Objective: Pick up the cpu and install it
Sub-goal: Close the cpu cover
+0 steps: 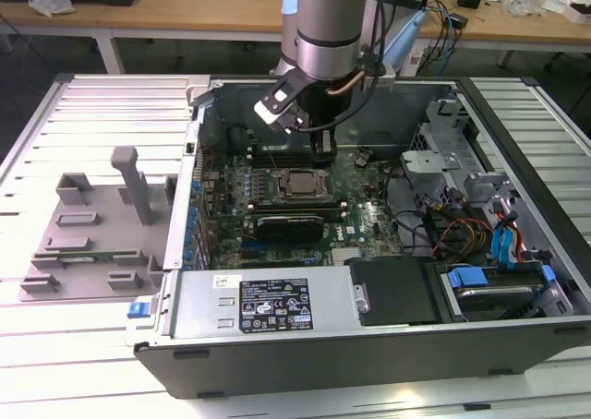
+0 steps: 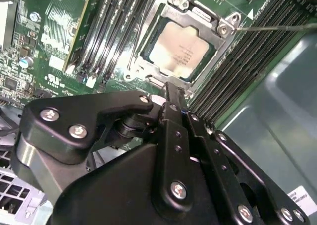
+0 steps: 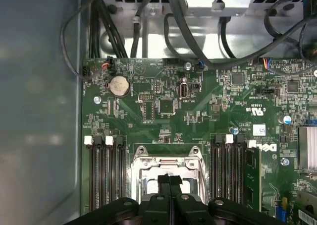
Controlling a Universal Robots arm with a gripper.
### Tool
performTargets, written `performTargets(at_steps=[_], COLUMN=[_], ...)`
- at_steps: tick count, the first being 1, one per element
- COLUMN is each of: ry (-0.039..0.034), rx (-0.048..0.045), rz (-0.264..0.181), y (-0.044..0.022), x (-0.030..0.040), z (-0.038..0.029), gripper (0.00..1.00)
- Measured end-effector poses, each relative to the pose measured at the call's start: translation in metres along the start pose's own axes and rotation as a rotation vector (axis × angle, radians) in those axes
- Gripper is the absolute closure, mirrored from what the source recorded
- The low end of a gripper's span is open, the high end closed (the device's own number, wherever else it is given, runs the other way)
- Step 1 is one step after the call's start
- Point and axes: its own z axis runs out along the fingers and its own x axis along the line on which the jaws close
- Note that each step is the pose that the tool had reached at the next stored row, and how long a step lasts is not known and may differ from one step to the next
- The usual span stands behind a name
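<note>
The cpu (image 1: 297, 183), a small square chip with a pale silvery top, lies flat inside the dark metal socket frame (image 2: 218, 34) on the green motherboard (image 3: 163, 106) of the open computer case. The second wrist view shows the cpu (image 2: 181, 49) whole. In the first wrist view the cpu (image 3: 148, 186) is partly hidden behind the fingers. My gripper (image 1: 320, 153) hangs just above the far edge of the socket. Its two black fingers are pressed together in both wrist views, with nothing between them. The gripper (image 3: 170, 180) does not touch the chip.
Black memory slots (image 3: 105, 170) flank the socket on both sides. A grey plastic fixture (image 1: 92, 221) with an upright post stands on the slatted table at the exterior view's left. Case walls (image 1: 369, 345), cables (image 1: 462, 230) and a drive cage (image 1: 443, 133) surround the board.
</note>
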Motion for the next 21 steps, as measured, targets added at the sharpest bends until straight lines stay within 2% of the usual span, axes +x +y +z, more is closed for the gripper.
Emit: performTargets(at_steps=[6, 8, 12, 15, 19, 20, 21], ry=[-0.0024, -0.0024, 0.0009, 0.005, 0.0123, 0.0156, 0.0176], rx=[0.0001, 0.0002, 0.0008, 0.0016, 0.0027, 0.0031, 0.0035], rz=[0.0, 0.0, -0.086, -0.18, -0.328, -0.395, -0.437], y=[-0.0097, -0.0099, -0.01, -0.01, -0.01, -0.01, -0.01], x=[-0.0001, -0.0001, 0.0, 0.0, 0.0, 0.0, 0.0], z=[0.0032, 0.0032, 0.0032, 0.0032, 0.0033, 0.0034, 0.0033], gripper=[0.89, 0.89, 0.89, 0.89, 0.89, 0.89, 0.89])
